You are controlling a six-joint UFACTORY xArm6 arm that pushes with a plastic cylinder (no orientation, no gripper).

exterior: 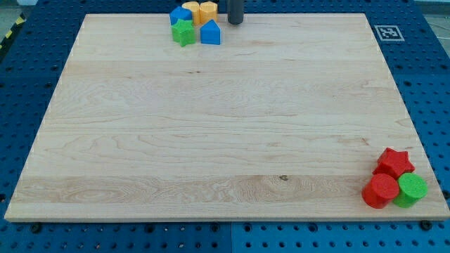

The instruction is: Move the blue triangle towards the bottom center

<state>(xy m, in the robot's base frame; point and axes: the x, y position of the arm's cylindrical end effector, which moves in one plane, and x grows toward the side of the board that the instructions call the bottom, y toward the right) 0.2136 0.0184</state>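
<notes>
The blue triangle block (210, 33) sits near the view's top edge of the wooden board (225, 126), at the right of a tight cluster. My tip (235, 22) is a dark rod end just to the upper right of the blue triangle, a small gap apart. The cluster also holds a green star (183, 32), a second blue block (179, 15), a yellow block (193, 9) and an orange block (208, 11).
At the view's bottom right corner sit a red star (394, 162), a red cylinder (380, 190) and a green cylinder (411, 189), touching each other. A black and white marker tag (387, 32) lies at the top right corner.
</notes>
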